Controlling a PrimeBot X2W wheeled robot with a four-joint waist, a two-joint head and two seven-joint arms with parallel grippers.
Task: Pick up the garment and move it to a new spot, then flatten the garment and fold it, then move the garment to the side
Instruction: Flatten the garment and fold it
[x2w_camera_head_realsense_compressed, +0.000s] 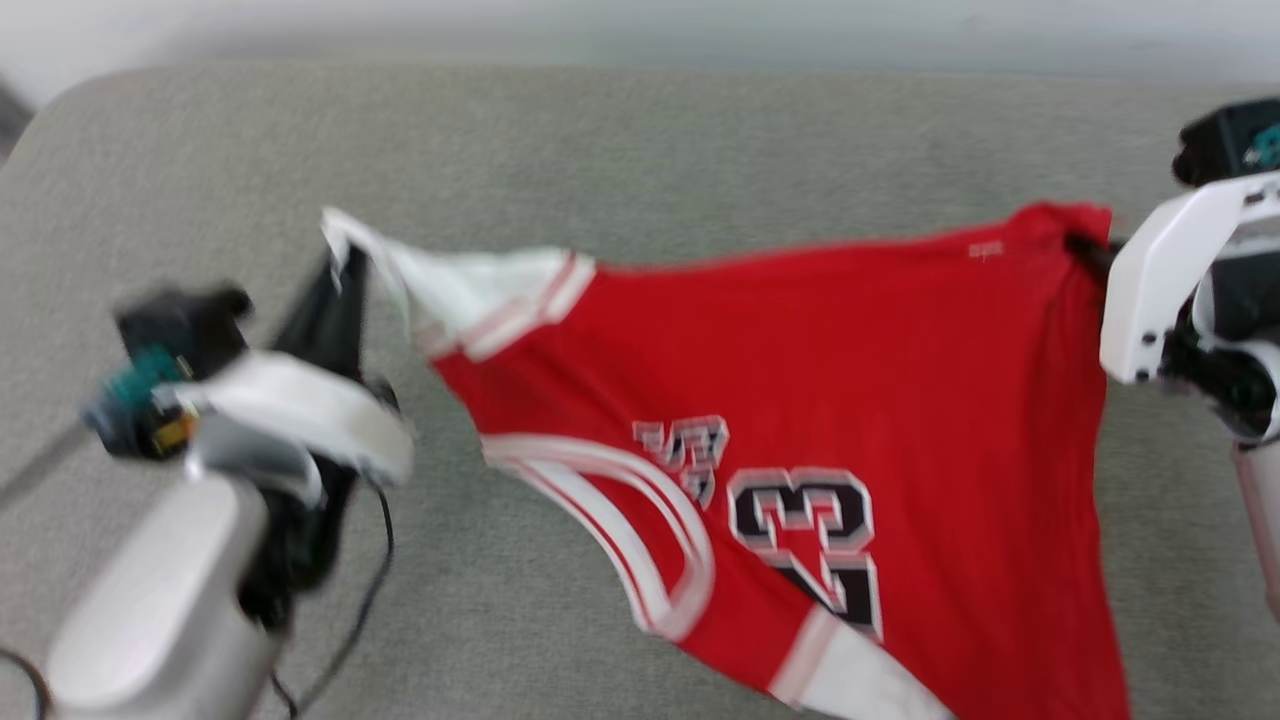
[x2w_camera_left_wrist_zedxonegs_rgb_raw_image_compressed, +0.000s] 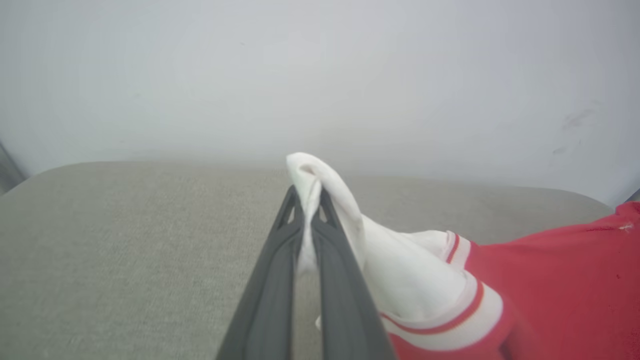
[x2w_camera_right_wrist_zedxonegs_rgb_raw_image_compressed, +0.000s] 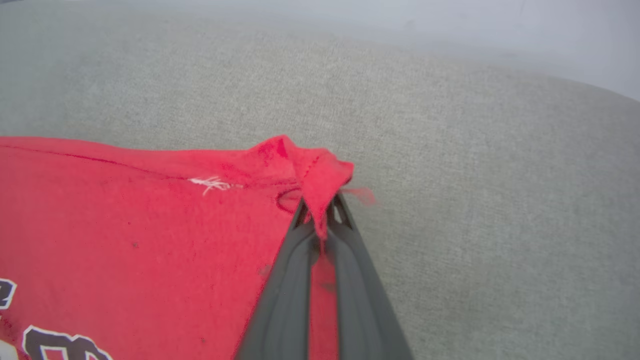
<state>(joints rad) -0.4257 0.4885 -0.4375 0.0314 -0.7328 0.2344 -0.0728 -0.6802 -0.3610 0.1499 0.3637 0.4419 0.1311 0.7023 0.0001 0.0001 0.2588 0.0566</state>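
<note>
The garment (x2w_camera_head_realsense_compressed: 820, 400), a red jersey with white sleeves and black "23" lettering, hangs stretched between my two grippers above a grey cushioned surface (x2w_camera_head_realsense_compressed: 650, 140). My left gripper (x2w_camera_head_realsense_compressed: 335, 255) is shut on the tip of a white sleeve (x2w_camera_left_wrist_zedxonegs_rgb_raw_image_compressed: 320, 200); the left wrist view shows the cloth pinched between the dark fingers (x2w_camera_left_wrist_zedxonegs_rgb_raw_image_compressed: 280, 280). At the far right, my right gripper (x2w_camera_head_realsense_compressed: 1085, 250) is shut on a red corner of the garment (x2w_camera_right_wrist_zedxonegs_rgb_raw_image_compressed: 305, 175) at its hem. The lettered face points toward the head camera, and the lower sleeve (x2w_camera_head_realsense_compressed: 860, 680) droops down.
The grey fabric surface (x2w_camera_right_wrist_zedxonegs_rgb_raw_image_compressed: 475, 150) spreads under and around the garment, with a pale wall (x2w_camera_left_wrist_zedxonegs_rgb_raw_image_compressed: 320, 75) behind its far edge. A black cable (x2w_camera_head_realsense_compressed: 375, 560) loops beside my left forearm.
</note>
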